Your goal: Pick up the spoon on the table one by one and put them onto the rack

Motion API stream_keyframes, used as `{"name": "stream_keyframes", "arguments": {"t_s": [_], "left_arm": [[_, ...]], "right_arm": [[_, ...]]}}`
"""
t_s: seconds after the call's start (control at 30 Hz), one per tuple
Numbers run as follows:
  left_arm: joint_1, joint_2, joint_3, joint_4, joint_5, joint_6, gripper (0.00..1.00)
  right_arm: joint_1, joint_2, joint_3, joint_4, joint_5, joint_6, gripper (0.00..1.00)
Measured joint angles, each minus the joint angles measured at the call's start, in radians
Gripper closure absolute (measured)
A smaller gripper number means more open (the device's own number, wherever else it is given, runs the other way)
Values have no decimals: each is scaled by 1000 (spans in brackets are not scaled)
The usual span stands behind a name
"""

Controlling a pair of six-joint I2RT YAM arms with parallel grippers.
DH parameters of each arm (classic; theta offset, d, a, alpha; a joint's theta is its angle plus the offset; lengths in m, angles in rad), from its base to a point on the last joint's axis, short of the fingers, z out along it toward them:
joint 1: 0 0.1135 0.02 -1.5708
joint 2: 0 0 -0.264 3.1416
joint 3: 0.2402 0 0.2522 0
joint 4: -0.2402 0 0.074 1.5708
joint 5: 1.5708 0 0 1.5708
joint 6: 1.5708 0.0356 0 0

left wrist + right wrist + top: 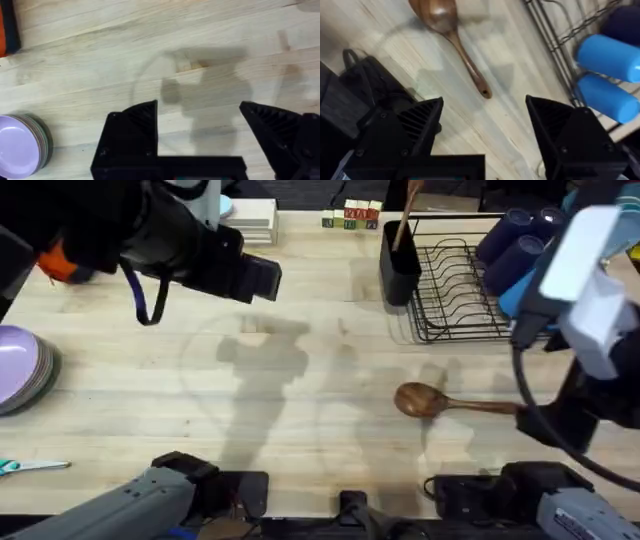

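We see bare counter [300, 390] around the dark spoon [425, 399]; the right end effector [485, 125], wide open and empty, hangs just beside its handle end.

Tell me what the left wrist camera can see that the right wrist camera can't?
The left wrist view alone has the stack of purple plates and the left gripper, its fingers spread over bare wood. The right wrist view alone has the dark wooden spoon lying flat, the black wire rack, two blue cups and the right gripper, open too, hanging near the tip of the spoon's handle. Both views share the pale wooden table.
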Motion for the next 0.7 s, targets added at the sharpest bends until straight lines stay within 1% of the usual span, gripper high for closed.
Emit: {"name": "stream_keyframes", "arguments": {"t_s": [0.03,0.13,0.33,0.4,0.5,0.7], "left_arm": [[0,0,0,0,0,0,7],[0,0,0,0,0,0,7],[0,0,0,0,0,0,7],[0,0,0,0,0,0,7],[0,0,0,0,0,0,7],[0,0,0,0,0,0,7]], "right_arm": [[0,9,-51,35,-21,0,5],[0,11,-104,74,-38,-2,5],[0,26,-170,123,-49,-3,5],[0,41,-178,136,-50,-3,5],[0,103,-181,175,-59,-2,5],[0,202,-181,177,-134,1,5]]}}
